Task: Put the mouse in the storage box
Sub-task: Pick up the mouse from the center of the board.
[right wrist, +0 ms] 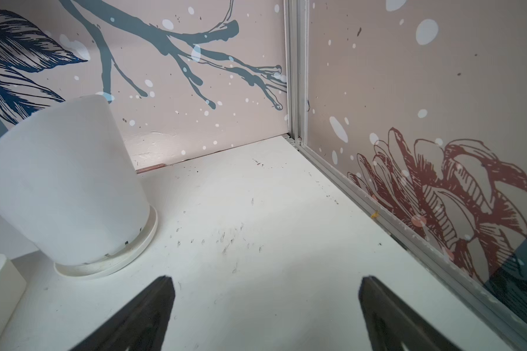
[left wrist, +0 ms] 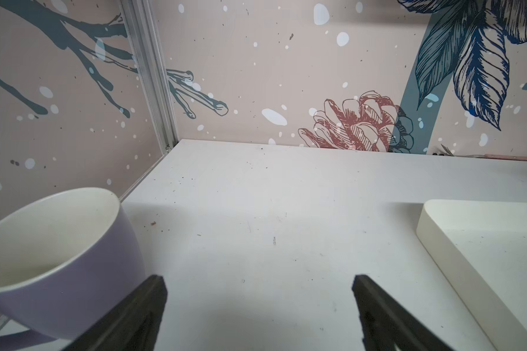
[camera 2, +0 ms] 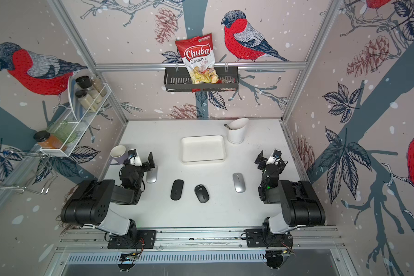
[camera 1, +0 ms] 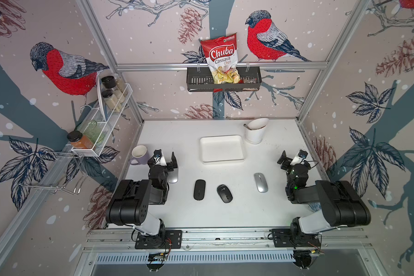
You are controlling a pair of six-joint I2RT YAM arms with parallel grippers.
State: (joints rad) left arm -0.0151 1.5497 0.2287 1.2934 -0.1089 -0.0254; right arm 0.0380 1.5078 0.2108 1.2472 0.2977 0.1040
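Note:
Several mice lie in a row across the white table in both top views. A silver mouse (camera 1: 173,178) is half hidden under my left wrist. A flat black mouse (camera 1: 199,189), a rounded black mouse (camera 1: 224,193) and another silver mouse (camera 1: 260,182) lie to its right. Behind them sits the storage box (camera 1: 222,159) (camera 2: 202,160), a shallow white tray with nothing in it. My left gripper (camera 1: 164,158) (left wrist: 259,281) is open over bare table, left of the box (left wrist: 457,261). My right gripper (camera 1: 293,156) (right wrist: 267,281) is open too, right of the box, holding nothing.
A lilac mug (camera 1: 139,154) (left wrist: 58,252) stands just left of my left gripper. A tall white cup (camera 1: 256,130) (right wrist: 64,188) holding a spoon stands by the back right corner of the box. On the back wall hangs a black basket (camera 1: 196,80) with a chips bag. A wire shelf (camera 1: 101,119) lines the left wall.

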